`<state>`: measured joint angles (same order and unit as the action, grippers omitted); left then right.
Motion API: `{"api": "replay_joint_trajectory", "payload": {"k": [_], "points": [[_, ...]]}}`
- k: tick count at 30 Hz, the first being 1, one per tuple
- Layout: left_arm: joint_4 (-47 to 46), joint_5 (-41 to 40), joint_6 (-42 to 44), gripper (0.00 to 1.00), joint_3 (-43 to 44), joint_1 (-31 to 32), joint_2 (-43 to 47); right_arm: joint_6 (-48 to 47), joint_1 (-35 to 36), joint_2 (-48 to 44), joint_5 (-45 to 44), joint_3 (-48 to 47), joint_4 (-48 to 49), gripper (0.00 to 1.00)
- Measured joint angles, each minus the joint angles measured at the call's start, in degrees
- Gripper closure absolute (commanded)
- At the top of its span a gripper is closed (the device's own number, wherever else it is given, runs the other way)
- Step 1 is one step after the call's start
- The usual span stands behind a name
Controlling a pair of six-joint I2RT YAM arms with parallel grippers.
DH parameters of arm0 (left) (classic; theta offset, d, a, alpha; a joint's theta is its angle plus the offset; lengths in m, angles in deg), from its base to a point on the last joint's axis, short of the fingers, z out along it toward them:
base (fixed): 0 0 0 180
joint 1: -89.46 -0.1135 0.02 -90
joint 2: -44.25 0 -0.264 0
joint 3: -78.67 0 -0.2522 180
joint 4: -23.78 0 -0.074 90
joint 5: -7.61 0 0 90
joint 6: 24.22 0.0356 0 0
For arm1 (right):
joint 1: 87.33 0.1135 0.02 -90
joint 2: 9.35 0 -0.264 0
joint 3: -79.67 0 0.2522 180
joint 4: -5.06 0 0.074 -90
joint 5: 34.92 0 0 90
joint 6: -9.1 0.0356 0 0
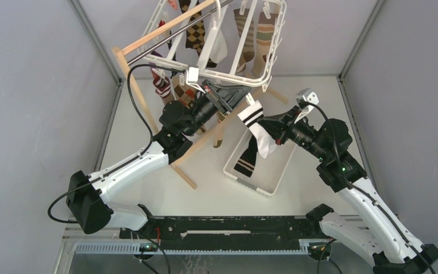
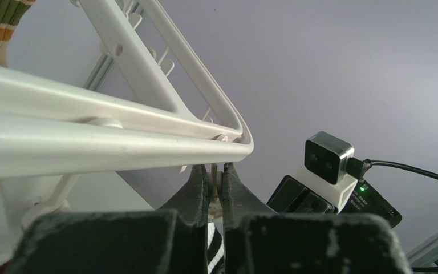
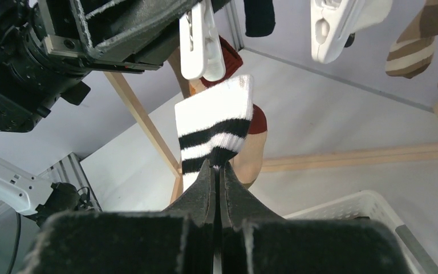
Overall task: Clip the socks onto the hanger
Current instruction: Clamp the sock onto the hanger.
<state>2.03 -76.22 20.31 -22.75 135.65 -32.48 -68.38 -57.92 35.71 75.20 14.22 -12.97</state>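
Centre frame, your right gripper (image 3: 217,166) pinches the white-and-black sock (image 3: 214,120) at its striped cuff; soft and light, it likely flops. Above it, your left gripper (image 2: 216,171) clamps a hanger (image 2: 120,145) clip (image 3: 201,45).

The top view looks steeply down from above the near edge of the desk (image 1: 205,188). The wrist views sit close behind the left tool (image 2: 217,171) and right tool (image 3: 217,168), the left angled upward, the right slightly downward. The right wrist and top views share a hanger clip (image 3: 201,43).
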Motion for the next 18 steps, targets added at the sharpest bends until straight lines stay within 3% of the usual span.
{"api": "replay_joint_trajectory", "payload": {"k": [18], "points": [[0.0, 0.0, 0.0, 1.0, 0.0, 0.0, 0.0, 0.0, -0.1, -2.5, 0.1, -0.6, -2.0, 1.0]]}}
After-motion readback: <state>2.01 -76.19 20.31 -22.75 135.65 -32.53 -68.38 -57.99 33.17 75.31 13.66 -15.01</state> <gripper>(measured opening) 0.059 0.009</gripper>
